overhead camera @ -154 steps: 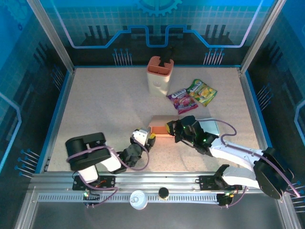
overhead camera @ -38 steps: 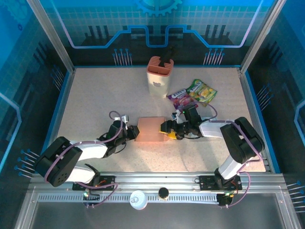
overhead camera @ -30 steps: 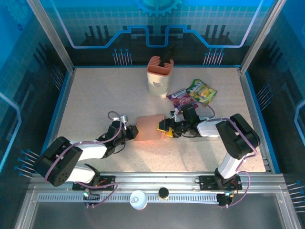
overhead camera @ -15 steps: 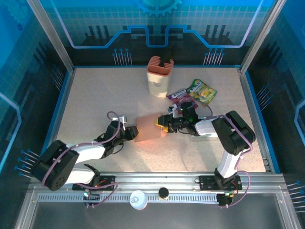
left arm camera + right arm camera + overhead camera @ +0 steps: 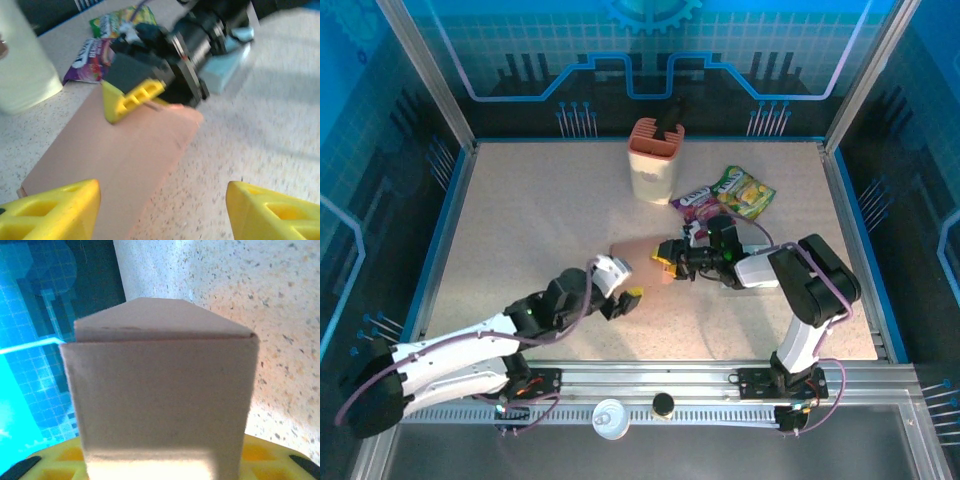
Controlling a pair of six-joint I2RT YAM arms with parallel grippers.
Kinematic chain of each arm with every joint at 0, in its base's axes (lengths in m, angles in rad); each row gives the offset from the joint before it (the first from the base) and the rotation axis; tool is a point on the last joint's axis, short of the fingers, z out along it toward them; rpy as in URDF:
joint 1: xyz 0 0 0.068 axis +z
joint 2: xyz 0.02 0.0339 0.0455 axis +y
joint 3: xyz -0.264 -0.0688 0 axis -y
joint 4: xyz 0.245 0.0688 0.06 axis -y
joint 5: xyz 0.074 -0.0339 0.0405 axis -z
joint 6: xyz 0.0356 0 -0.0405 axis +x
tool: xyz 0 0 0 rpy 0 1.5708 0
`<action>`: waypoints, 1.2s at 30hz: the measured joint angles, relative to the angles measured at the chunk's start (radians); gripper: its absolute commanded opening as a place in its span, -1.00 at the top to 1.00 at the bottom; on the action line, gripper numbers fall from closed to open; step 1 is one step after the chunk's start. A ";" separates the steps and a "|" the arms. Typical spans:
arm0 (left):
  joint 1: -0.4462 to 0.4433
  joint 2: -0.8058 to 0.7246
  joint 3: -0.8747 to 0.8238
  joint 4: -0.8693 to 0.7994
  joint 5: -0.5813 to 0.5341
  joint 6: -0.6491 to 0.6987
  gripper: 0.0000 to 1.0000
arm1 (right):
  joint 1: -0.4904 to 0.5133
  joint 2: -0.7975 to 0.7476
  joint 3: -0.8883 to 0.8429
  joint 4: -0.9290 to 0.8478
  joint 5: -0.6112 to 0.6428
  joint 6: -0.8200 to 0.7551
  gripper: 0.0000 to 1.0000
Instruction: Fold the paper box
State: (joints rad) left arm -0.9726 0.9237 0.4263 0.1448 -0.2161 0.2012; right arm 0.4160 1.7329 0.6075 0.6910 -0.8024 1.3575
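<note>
The brown paper box [image 5: 638,258] is held up and tilted near the table's middle. My right gripper [image 5: 667,265] is shut on its right end. In the right wrist view the box [image 5: 160,385] stands between the yellow fingers [image 5: 55,460], its pointed flap facing away. My left gripper [image 5: 623,292] hovers just in front of the box, open. The left wrist view has its yellow fingertips [image 5: 50,210] wide apart with nothing between them. Beyond them are the box [image 5: 125,150] and the right gripper's yellow finger [image 5: 132,95] pressing on the box's far end.
A cream and pink holder [image 5: 653,160] stands at the back. Two snack packets [image 5: 705,208] [image 5: 745,192] lie to its right, just behind my right arm. In the left wrist view the holder [image 5: 20,70] and a packet [image 5: 95,55] sit beyond the box.
My left gripper has let go of the box's left end, opened, and pulled back toward the near edge. The right gripper has closed on the box's right end.
</note>
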 measured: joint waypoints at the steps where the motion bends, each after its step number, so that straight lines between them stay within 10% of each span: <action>1: -0.020 0.011 0.000 -0.011 -0.025 0.054 -0.42 | -0.005 -0.017 -0.006 -0.004 -0.003 0.013 0.43; 13: -0.050 0.190 0.000 0.106 -0.310 0.464 -0.64 | -0.013 -0.192 -0.008 -0.208 -0.014 0.019 0.43; 25: -0.052 0.305 -0.001 0.205 -0.341 0.577 -0.57 | -0.013 -0.209 -0.012 -0.235 -0.015 0.065 0.44; 36: -0.051 0.343 0.005 0.260 -0.348 0.624 0.07 | -0.014 -0.237 -0.026 -0.250 -0.010 0.095 0.43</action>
State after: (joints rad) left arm -1.0241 1.2667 0.4316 0.4049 -0.5644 0.8257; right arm 0.4019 1.4963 0.5819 0.4408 -0.8124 1.4528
